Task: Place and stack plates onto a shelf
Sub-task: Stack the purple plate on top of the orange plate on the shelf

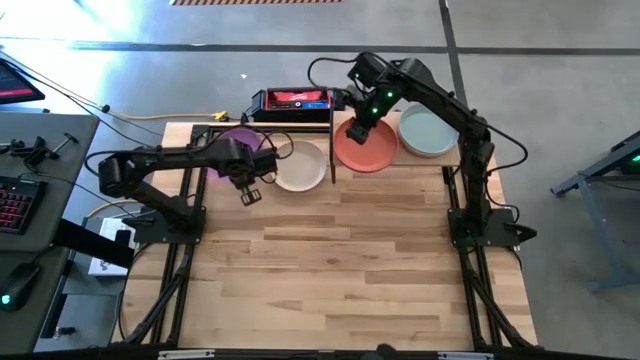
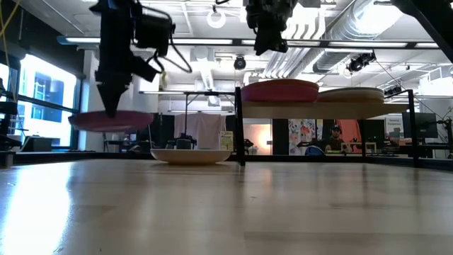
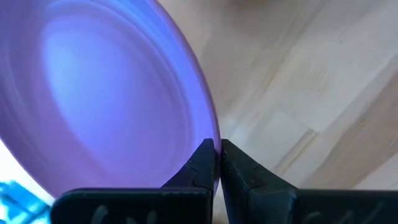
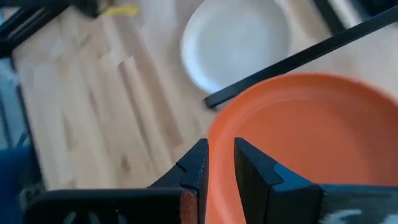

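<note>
Left gripper (image 3: 217, 163) is clamped on the rim of the purple plate (image 1: 236, 143), held level above the table — the shelf (image 2: 311, 108) lies across the cream-white plate (image 1: 298, 165) from it; right gripper (image 4: 221, 163), fingers slightly apart, hovers over the shelved orange plate (image 1: 365, 146).

A: What is behind the table (image 1: 360, 260)?

B: A red and black box (image 1: 295, 99). It sits just past the far edge. Black cables (image 1: 322, 68) curl beside it, and a yellow cable (image 1: 190, 117) runs off to one side.

A: And on the side desk (image 1: 40, 170)?

B: A keyboard (image 1: 12, 205) with red lights, and a mouse (image 1: 20, 283) near it. A white box (image 1: 112, 240) lies between the desk and the table.

A: What is in the room far back?

B: Big windows (image 2: 42, 92), pipes on the ceiling (image 2: 318, 28), and a person (image 2: 335, 134) sitting far away.
</note>
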